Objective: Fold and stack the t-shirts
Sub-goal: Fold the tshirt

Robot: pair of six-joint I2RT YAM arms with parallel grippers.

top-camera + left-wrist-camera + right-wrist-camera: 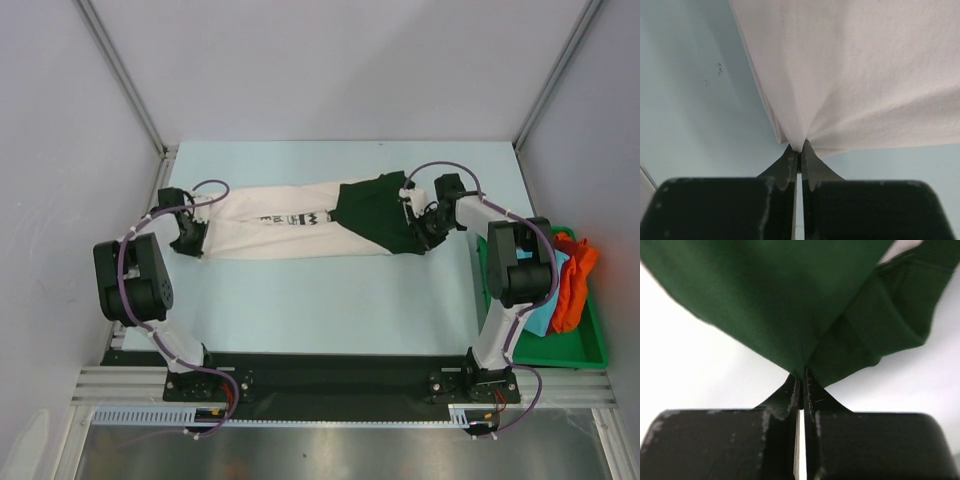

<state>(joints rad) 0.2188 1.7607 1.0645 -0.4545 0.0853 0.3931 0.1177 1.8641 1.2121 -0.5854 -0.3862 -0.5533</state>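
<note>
The left tool [798,150] is pinching the cream-and-green t-shirt [270,235] at its left end; the right tool [801,377] is clamping the same t-shirt's dark green right end on the desk [330,300]. Both are gripping the same shirt — pulling apart could be stretching it. Wrist views are showing the pinches; only the top view is showing the cream and green joined in one shirt.

Top cam: I look down from high behind both arm bases [200,385] over the whole counter [320,300] | left wrist cam: tight behind left pincer [799,148], facing the shirt's cream end [865,75] | right wrist cam: tight behind right pincer [801,376], facing the shirt's green end [765,300] | both cloth ends shared with top.
</note>
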